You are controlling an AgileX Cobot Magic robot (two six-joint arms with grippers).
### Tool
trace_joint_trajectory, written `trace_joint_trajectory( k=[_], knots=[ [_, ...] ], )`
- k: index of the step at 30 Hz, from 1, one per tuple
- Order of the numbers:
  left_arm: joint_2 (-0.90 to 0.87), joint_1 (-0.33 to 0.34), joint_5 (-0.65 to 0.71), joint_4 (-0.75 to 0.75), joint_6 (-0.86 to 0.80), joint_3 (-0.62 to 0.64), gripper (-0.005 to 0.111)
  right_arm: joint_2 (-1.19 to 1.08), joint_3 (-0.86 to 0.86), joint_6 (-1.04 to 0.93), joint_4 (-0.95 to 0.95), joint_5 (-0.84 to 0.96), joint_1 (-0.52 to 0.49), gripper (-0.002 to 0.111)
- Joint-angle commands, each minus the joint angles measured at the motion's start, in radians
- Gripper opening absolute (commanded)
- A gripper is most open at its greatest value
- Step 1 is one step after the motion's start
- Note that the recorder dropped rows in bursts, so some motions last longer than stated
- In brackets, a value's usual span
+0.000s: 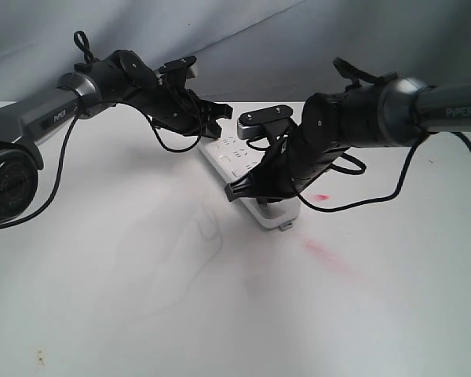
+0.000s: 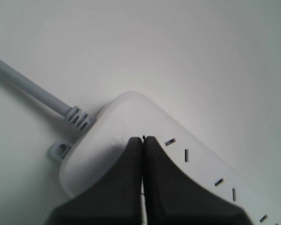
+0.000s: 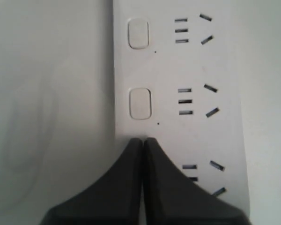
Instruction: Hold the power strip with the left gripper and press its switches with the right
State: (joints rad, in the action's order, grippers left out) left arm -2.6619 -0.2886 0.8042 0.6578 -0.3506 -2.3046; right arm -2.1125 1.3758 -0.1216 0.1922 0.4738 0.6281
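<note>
The white power strip [image 1: 229, 159] lies slantwise on the table, partly hidden under both arms. My left gripper [image 1: 213, 126] is shut, its tips [image 2: 143, 139] resting on the strip's rounded cord end [image 2: 131, 112], beside the grey cord [image 2: 33, 89] and a small tab [image 2: 61, 151]. My right gripper [image 1: 235, 192] is shut too, with its tips [image 3: 143, 139] down on the strip's switch side. They sit just short of one switch [image 3: 140, 104], and another switch [image 3: 138, 33] lies farther along. Any switch beneath the fingers is hidden.
The white table [image 1: 141, 298] carries red smears [image 1: 328, 256] to the right of the strip's near end [image 1: 273, 215]. A grey cloth backdrop [image 1: 243, 39] hangs behind. A black cable [image 1: 361, 200] loops from the right arm onto the table.
</note>
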Motion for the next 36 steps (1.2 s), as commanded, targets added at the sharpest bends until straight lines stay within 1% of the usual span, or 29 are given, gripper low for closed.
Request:
trace_joint_trajectory(
  k=[1,7,14,18,23,30,36],
  knots=[
    [-0.007,-0.002,0.003,-0.009,0.002,-0.003,0.000,-0.025,-0.014,0.034,-0.019,0.072,0.001,0.000],
    [-0.007,-0.002,0.003,-0.009,0.002,-0.003,0.000,-0.025,-0.014,0.112,-0.103,0.136,0.001,0.000],
    [-0.007,-0.002,0.003,-0.009,0.002,-0.003,0.000,-0.025,-0.014,0.131,-0.103,0.171,0.005,0.000],
    [-0.007,-0.002,0.003,-0.009,0.000,-0.003,0.000,-0.025,-0.014,0.159,-0.118,0.171,0.030,0.000],
    [-0.007,-0.002,0.003,-0.009,0.000,-0.003,0.000,-0.025,-0.014,0.259,-0.233,0.171,0.042,0.000],
    [-0.007,-0.002,0.003,-0.009,0.000,-0.003,0.000,-0.032,-0.014,0.261,-0.236,0.187,0.050,0.000],
    [-0.007,-0.002,0.003,-0.009,0.000,-0.003,0.000,-0.094,-0.014,0.261,-0.232,0.208,0.060,0.000]
  ],
)
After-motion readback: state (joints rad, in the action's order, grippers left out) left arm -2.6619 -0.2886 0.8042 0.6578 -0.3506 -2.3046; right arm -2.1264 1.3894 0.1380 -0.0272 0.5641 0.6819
